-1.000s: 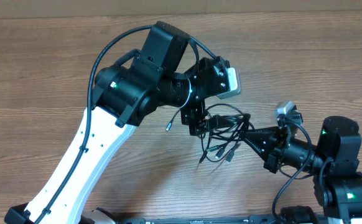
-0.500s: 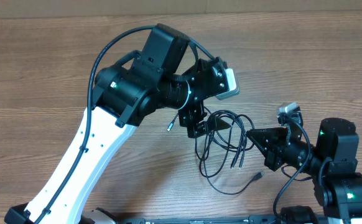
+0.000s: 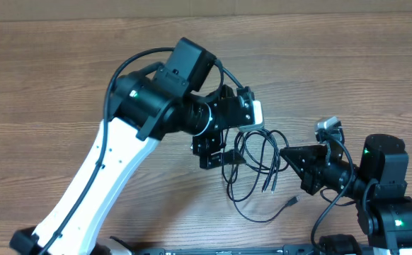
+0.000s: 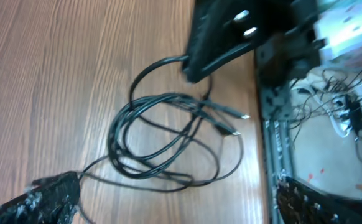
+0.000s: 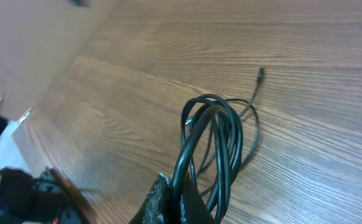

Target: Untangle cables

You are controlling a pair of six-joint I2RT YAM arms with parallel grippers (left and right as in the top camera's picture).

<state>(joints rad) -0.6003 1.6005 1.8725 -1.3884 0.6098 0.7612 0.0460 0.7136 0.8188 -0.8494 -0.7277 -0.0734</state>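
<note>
**Wood-grain tabletop, knot not yet undone**

Brown tabletop [image 3: 50, 85] beneath one bundle of thin black cables [image 3: 252, 159], hanging from the right gripper between both arms in overlapping loops, plug ends trailing toward the robot's side. Right fingers [image 5: 158, 202] pinched on one loop; left fingers [image 4: 44, 196] spread wide, holding nothing. Judged barely begun: no cord separated, every loop left to pull free.

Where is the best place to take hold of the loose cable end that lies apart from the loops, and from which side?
Just behind its plug, from straight above, closing crosswise: it lies flat and clear of the tangled loops.
</note>
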